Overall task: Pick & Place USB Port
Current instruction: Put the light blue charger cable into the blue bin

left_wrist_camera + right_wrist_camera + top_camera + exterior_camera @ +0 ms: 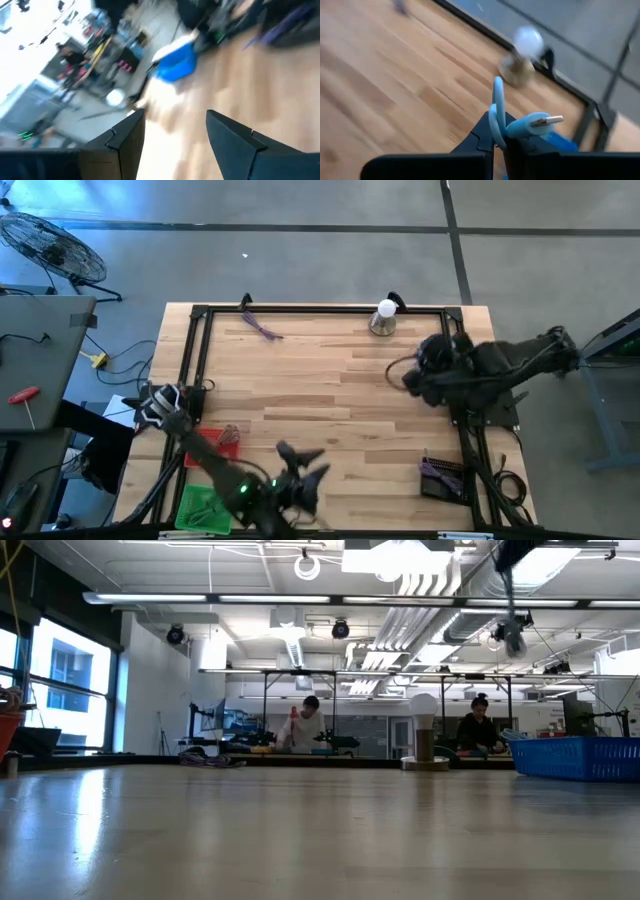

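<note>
One light-blue USB cable (520, 125) sat pinched in the right gripper (501, 131), plug pointing sideways; left gripper (175, 135) gaped half open, empty.

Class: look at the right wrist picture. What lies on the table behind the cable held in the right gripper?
Behind the blue cable, pinched in the shut right gripper, a light bulb on a round base stands near the black frame. The gripper hides the cable's lower part.
</note>
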Robot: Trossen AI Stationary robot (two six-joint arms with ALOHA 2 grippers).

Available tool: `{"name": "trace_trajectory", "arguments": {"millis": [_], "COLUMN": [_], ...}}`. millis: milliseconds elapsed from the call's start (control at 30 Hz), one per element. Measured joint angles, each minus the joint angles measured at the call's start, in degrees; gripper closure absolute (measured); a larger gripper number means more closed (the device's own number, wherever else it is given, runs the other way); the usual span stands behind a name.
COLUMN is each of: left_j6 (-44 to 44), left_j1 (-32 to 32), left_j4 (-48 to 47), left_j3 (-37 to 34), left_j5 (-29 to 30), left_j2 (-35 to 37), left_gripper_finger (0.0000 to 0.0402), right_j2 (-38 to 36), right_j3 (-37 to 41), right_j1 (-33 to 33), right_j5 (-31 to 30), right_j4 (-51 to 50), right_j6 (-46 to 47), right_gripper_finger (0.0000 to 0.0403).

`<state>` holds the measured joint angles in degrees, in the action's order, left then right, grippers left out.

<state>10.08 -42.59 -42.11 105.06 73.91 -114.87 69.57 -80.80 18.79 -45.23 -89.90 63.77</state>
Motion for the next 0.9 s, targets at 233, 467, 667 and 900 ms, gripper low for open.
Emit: {"name": "trace_trajectory", "arguments": {"millis": [233,467,667,900], "left_j6": [20.50,27.65,27.44,21.78], "left_j1": [10.04,23.17,32.98,40.61], "left_j4": [-32.71,-43.77,-42.69,-38.24], "left_j3": [-0.03,-1.86,-4.19,-9.95], "left_j5": [-5.51,-7.43,-9.56,-14.74], "left_j2": [0.73,0.75,0.33,0.31], "left_gripper_finger": [0.0200,0.0200,0.0200,0.0200], "right_j2": [-10.81,-15.84,-15.06,-12.92], "right_j3": [13.40,21.24,28.68,35.91], "right_j1": [-11.58,-22.17,-30.86,-40.13], "right_j5": [9.57,12.06,19.14,26.65], "right_j4": [0.12,3.47,13.01,19.06], "right_j6": [-0.51,-6.02,-13.43,-20.39], "right_gripper_finger": [0.0397,0.0397,0.0397,0.0397]}}
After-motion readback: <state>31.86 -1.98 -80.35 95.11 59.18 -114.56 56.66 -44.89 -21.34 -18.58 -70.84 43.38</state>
